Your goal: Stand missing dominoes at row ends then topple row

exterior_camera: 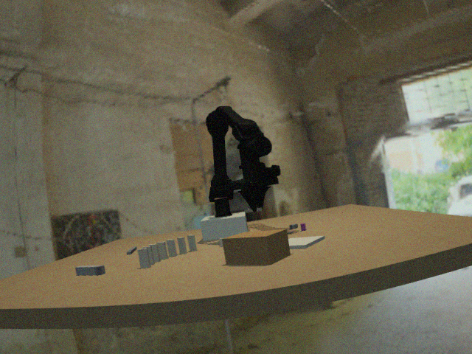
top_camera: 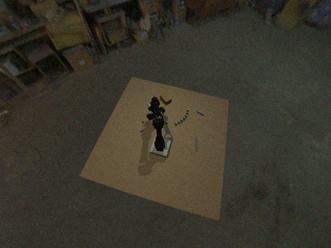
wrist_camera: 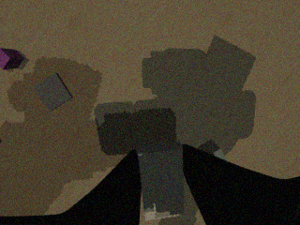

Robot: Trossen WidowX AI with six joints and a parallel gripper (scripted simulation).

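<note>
Several pale grey dominoes stand upright in a curved row; one end domino (top_camera: 187,110) (exterior_camera: 144,257) is near the lying blue-grey block, the other (top_camera: 175,123) (exterior_camera: 192,243) is nearer the arm. My gripper (exterior_camera: 257,209) (wrist_camera: 158,154) is shut on a grey domino (wrist_camera: 161,180), its fingers on either side of it, above the table and to the arm side of the row. A small pale piece (wrist_camera: 219,154) shows beside the right finger in the wrist view, mostly hidden by it. The held domino's lower end cannot be made out in the top and exterior views.
A brown box (top_camera: 167,101) (exterior_camera: 255,247) and a white flat pad (exterior_camera: 307,241) lie beyond the gripper. A blue-grey block (top_camera: 200,113) (exterior_camera: 90,270) and a thin bar (top_camera: 196,144) lie beyond the row. A purple piece (top_camera: 143,122) (exterior_camera: 302,226) (wrist_camera: 5,59) and a grey square (wrist_camera: 52,91) are opposite.
</note>
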